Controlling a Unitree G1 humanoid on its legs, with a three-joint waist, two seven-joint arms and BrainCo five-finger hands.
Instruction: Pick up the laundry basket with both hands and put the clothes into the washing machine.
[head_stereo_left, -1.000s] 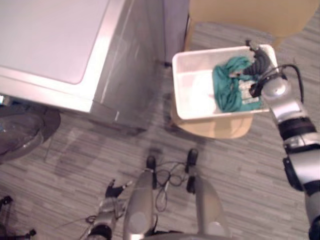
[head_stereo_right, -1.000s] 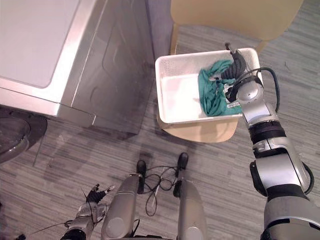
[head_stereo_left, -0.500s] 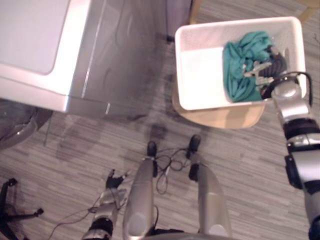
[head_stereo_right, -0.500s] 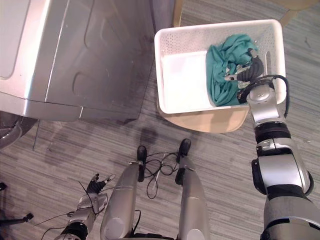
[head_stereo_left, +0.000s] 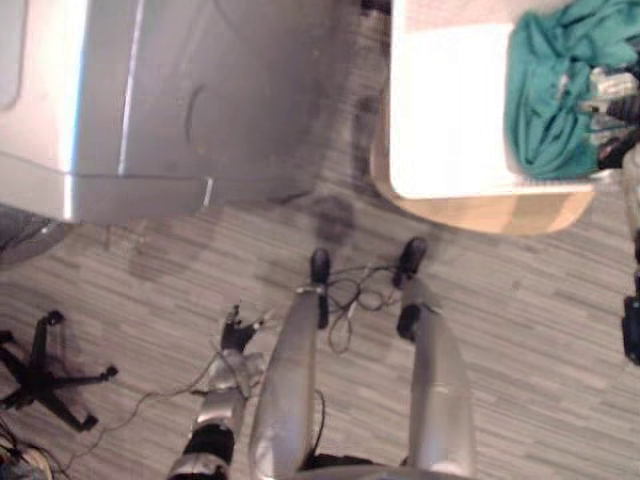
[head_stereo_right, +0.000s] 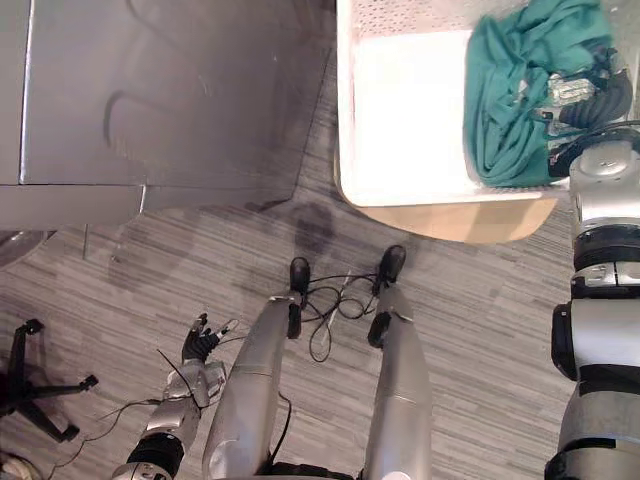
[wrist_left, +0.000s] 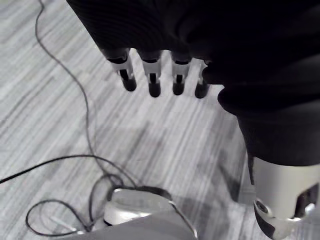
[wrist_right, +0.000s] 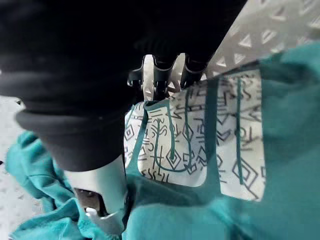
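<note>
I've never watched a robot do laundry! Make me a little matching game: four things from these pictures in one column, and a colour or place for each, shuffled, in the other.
Things:
1. washing machine
2. laundry basket
3. clothes
4. left robot hand

Descriptions:
A. teal, heaped at one end of the basket
B. white, resting on a pale wooden seat
C. hanging low over the striped floor
D. grey metal, to the robot's left of the basket

Pairs: 1-D, 2-B, 3-A, 4-C.
</note>
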